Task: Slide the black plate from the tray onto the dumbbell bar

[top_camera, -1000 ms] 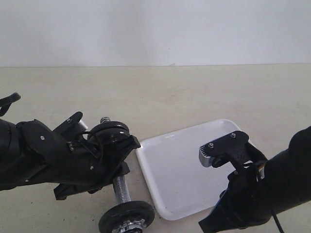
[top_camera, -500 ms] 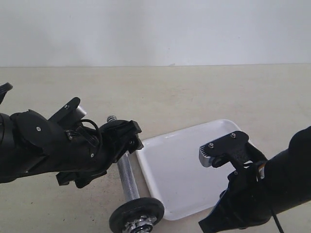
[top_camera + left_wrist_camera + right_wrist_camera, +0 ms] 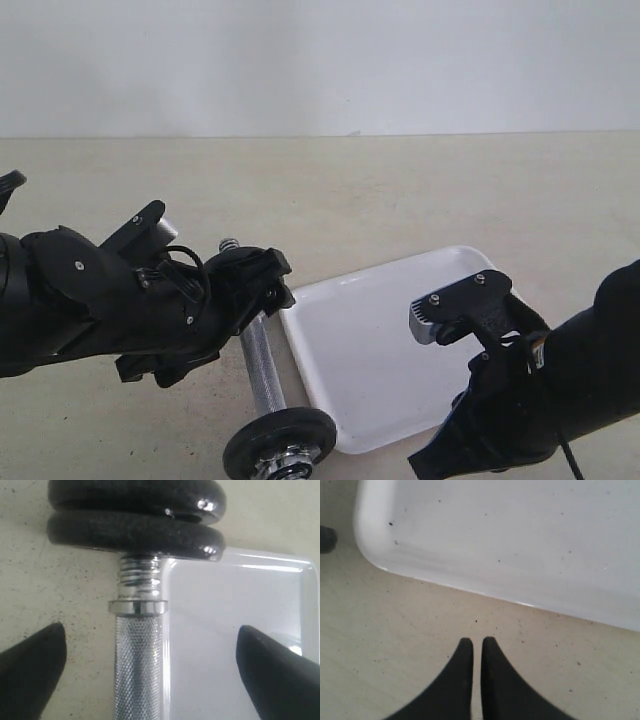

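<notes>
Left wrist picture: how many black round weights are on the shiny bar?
2. The outer disc and the inner disc sit stacked together at one end of the dumbbell bar, beside the tray corner. The bar's other end is outside this view, so more may be hidden.

Soft even light, glare on tray [image 3: 260,565], wrist views blurry

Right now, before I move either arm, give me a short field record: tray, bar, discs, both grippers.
tray: white, no disc on its visible part
dumbbell bar: lying along the tray's left rim in the exterior view
discs: black, two stacked on one bar end, at least one on the other
left gripper: open, straddling the bar's knurled middle, no contact
right gripper: shut, empty, above the table beside the tray's rim
</notes>
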